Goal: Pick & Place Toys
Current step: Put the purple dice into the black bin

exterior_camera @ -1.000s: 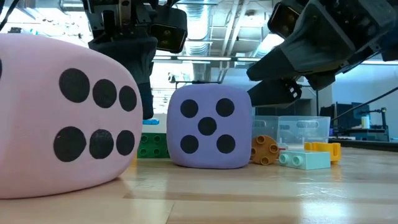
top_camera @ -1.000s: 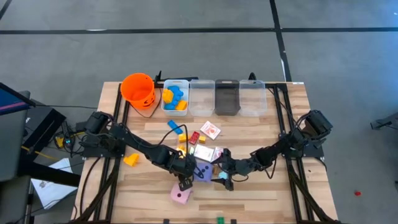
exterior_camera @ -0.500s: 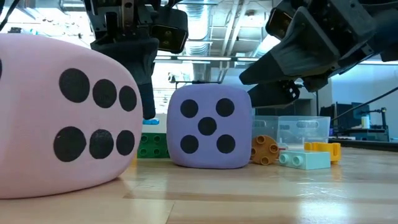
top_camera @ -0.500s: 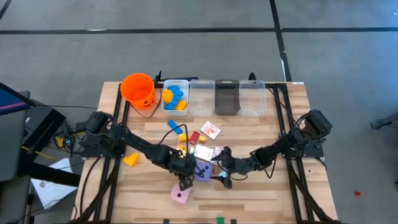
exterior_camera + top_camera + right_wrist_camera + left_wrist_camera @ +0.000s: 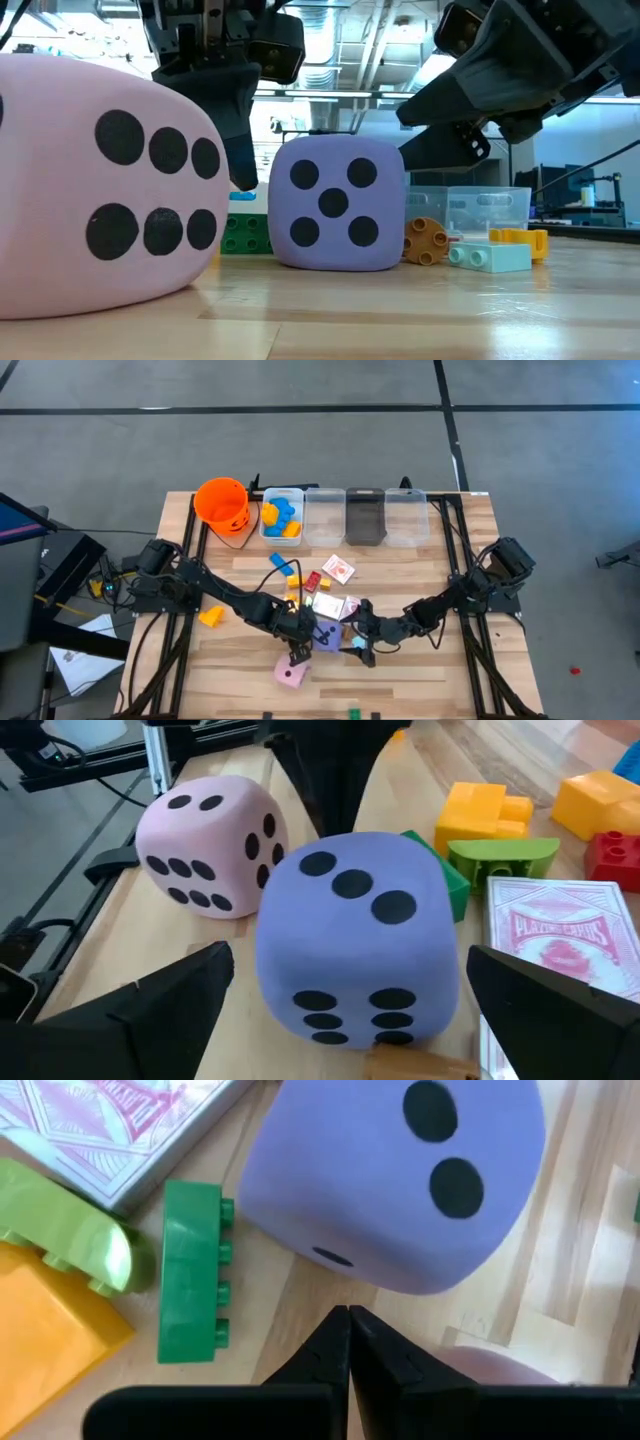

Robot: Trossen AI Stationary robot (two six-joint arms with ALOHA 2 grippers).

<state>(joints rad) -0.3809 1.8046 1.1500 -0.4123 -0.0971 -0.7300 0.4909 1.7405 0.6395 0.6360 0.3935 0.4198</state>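
Purple die [image 5: 325, 639] is sitting unmoved while right gripper [image 5: 358, 643], jaws wide and empty, is holding still; left gripper [image 5: 296, 656], closed, is staying beside it on the wooden surface [image 5: 420, 660].

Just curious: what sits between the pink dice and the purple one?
The left hand, closed, stands between the pink dice and purple dice in the right wrist view.

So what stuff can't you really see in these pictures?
- Pink die: low view, cut off by the left edge; its other faces are hidden.
- Green block: low view, partly behind the purple die.
- Playing card box: right wrist view, cut off by the right gripper's open finger.
- Blocks in the clear bin: high view, too small to count.
- Left gripper: left wrist view, only its shut fingertips show.
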